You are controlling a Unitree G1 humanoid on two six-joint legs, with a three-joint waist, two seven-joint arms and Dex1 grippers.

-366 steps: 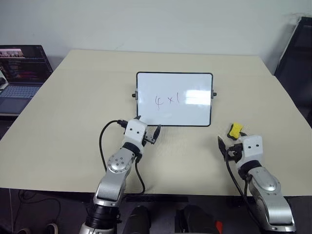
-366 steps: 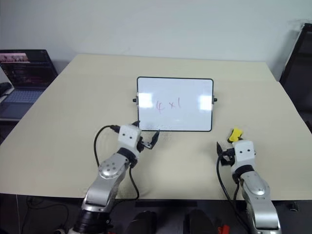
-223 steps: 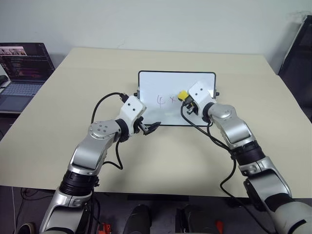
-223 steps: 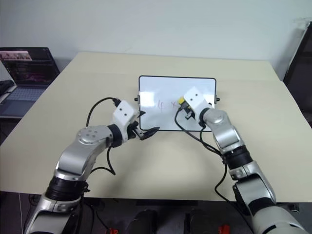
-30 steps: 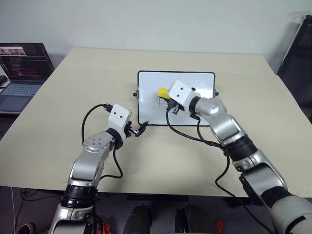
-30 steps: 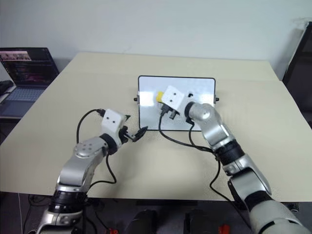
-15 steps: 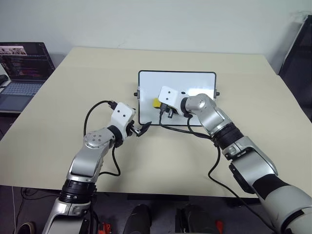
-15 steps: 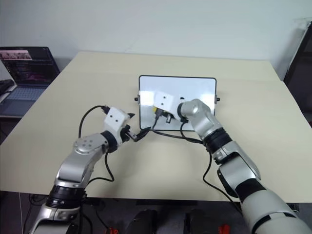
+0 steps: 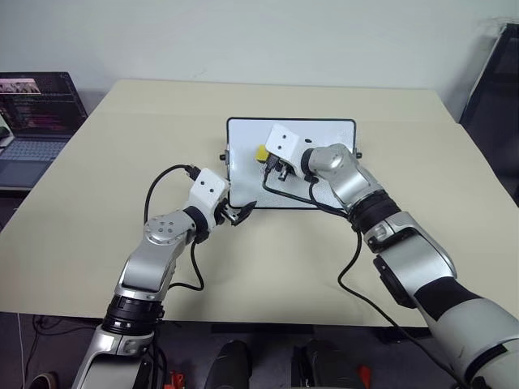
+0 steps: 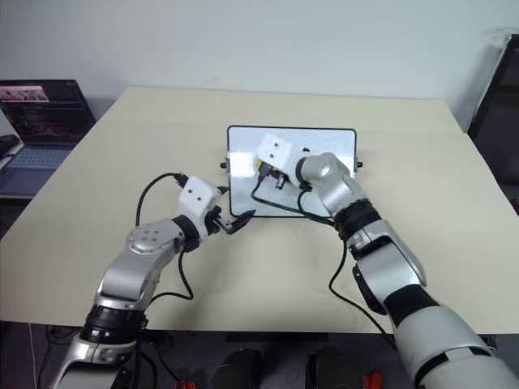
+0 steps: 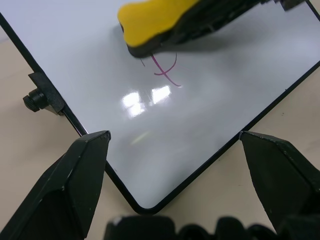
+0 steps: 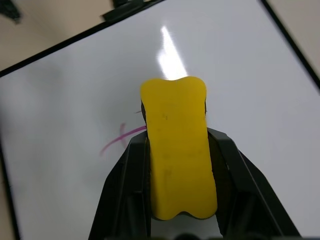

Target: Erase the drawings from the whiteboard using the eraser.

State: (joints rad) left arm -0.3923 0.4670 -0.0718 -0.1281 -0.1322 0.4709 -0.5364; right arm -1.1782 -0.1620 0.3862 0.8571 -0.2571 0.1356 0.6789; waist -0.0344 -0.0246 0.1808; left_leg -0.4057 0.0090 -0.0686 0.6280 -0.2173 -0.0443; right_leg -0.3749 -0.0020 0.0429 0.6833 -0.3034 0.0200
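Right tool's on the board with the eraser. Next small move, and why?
Probably sweep the eraser across the remaining mark. The right tool grips it on the whiteboard, right beside that purple stroke, which is uncleared.

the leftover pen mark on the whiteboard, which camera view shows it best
The left wrist view: the purple pen mark lies in plain sight on the whiteboard, just under the eraser. The right wrist view shows a stroke of it passing behind the eraser, which the right gripper holds. In the eye views it is too small to make out.
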